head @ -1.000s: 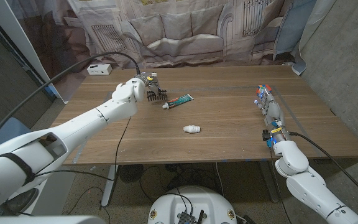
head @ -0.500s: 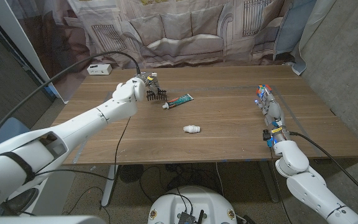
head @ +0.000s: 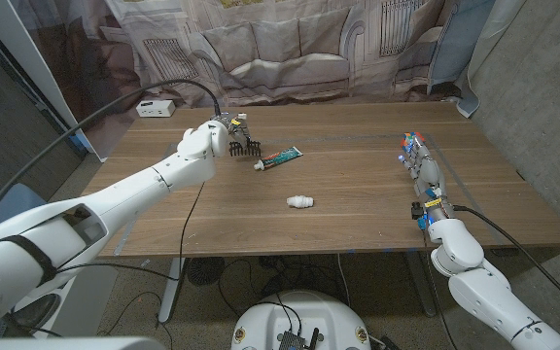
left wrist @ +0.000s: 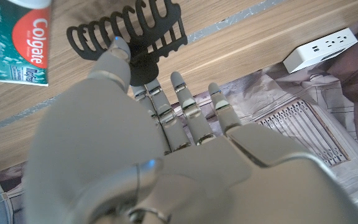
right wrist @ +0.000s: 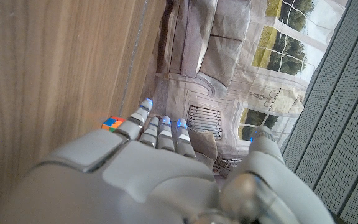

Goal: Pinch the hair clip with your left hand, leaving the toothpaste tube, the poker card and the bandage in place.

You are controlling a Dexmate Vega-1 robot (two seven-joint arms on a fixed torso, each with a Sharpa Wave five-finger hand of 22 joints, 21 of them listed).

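The black toothed hair clip (head: 245, 148) is held above the wooden table (head: 358, 185) at the back left, in my left hand (head: 218, 137). In the left wrist view the thumb lies on the hair clip (left wrist: 135, 34) and the nearest finger meets its grip end, pinching it, while the other fingers (left wrist: 185, 106) stretch out straight. The green and red toothpaste tube (head: 280, 157) (left wrist: 18, 37) lies just beside the clip. A white bandage roll (head: 299, 202) rests mid-table. My right hand (head: 422, 167) (right wrist: 135, 174) stands on its edge at the right side, holding nothing.
A white power strip (head: 154, 108) (left wrist: 321, 46) sits at the table's back left corner. A black cable (head: 124, 107) arcs over my left arm. A printed curtain (head: 280, 49) hangs behind the table. A concrete wall (head: 542, 97) stands to the right.
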